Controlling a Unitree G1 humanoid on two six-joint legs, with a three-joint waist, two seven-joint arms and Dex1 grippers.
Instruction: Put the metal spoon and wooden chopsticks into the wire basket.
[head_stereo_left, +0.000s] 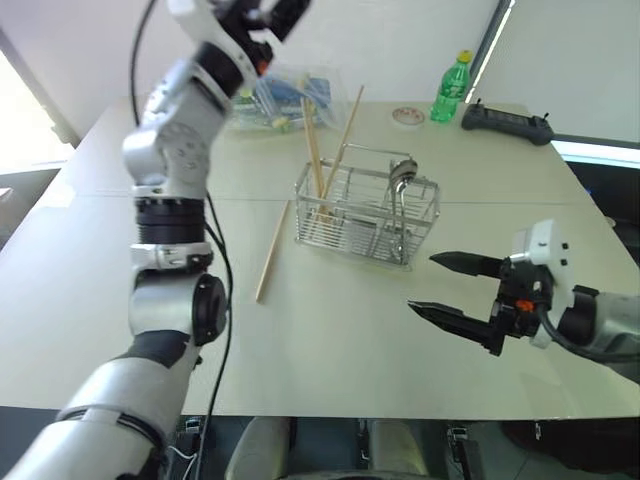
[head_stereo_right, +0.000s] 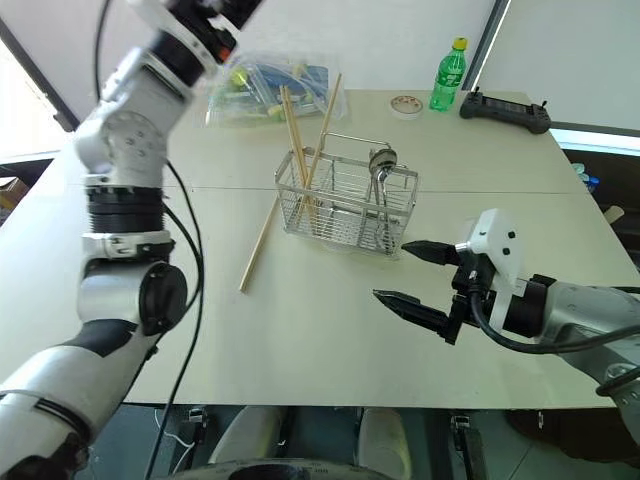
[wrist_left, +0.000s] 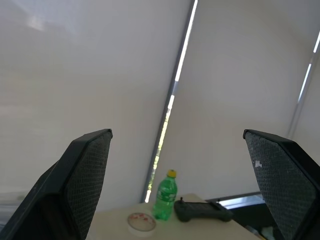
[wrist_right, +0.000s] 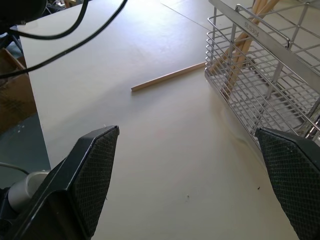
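The wire basket stands mid-table. The metal spoon stands upright in its right end, bowl up. Wooden chopsticks lean in its left end and stick out well above the rim. One more chopstick lies flat on the table just left of the basket. My left gripper is raised high above the table's far left, open and empty, pointing toward the back wall. My right gripper hovers open and empty near the table's front right, pointing at the basket, a short way from it.
At the back of the table lie a clear plastic bag of coloured items, a small round tape roll, a green bottle and a black controller. The table's front edge runs just under my right gripper.
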